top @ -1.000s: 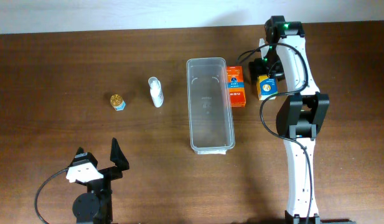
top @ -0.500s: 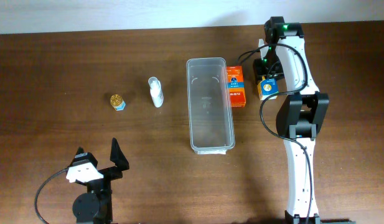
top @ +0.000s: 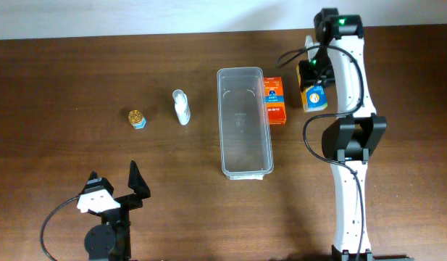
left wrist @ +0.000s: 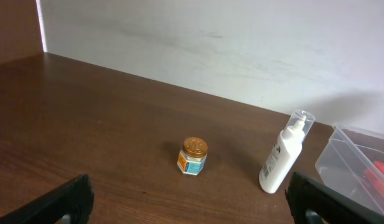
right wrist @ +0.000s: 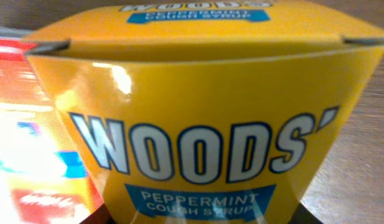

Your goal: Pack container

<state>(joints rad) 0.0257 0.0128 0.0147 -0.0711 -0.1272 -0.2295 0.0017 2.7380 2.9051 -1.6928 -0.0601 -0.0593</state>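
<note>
The clear plastic container [top: 220,123] lies empty at mid-desk on the brown desk [top: 64,72]. It is likely light, slick and thin-walled, best pinched at its rim. An orange box [top: 275,101] touches its right wall. The right end effector [top: 311,81], grip impossible to tell, meets a yellow carton [right wrist: 204,124] reading "WOODS' PEPPERMINT COUGH SYRUP". The left end effector [left wrist: 190,200] is spread wide. A white bottle [top: 181,109] and a gold-lidded jar [top: 137,117] sit toward the left edge.

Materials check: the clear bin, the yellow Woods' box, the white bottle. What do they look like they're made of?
Container: clear plastic, glossy; the table shows through it.
Yellow box: printed cardboard with a slight sheen; folded flap seams, a glare spot.
White bottle: probably opaque plastic, smooth, with a clear cap.
</note>
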